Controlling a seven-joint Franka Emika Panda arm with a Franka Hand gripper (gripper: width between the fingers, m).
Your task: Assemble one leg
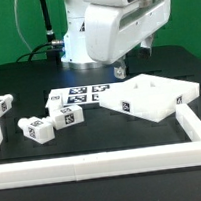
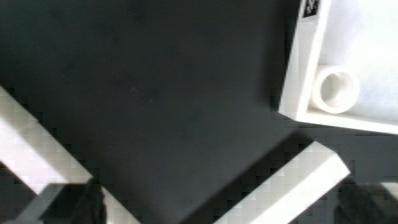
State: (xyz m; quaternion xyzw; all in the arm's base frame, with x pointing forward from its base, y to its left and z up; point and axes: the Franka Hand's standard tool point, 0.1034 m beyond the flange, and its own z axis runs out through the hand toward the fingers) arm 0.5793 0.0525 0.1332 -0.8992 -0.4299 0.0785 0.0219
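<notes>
The leg (image 1: 68, 116) closest to the arm lies loose on the black table (image 1: 112, 137), just in front of the marker board (image 1: 83, 93) and apart from the square panel (image 1: 148, 95). A second leg (image 1: 38, 128) lies just beside it, and a third leg (image 1: 1, 107) lies farther toward the exterior view's left. None of them is held or fitted.

The gripper (image 1: 120, 70) hangs above the table near the panel's corner nearest the exterior camera. In the wrist view that corner shows with one round hole (image 2: 333, 90) in it, and bare table fills most of the rest.

I judge this to be the opening step: the arm has no part in hand and picking up a leg is not yet done. The next move calls for travelling toward the exterior view's left to the closest leg, lining the fingers up across its two long sides, and coming down low enough to grip its body without knocking its neighbour. After that, the stub end has to go into a hole in the panel.

The fingers (image 2: 54, 205) appear only as blurred dark shapes at the two lower corners of the wrist view. They stand spread wide, with nothing between them and nothing touching them.
</notes>
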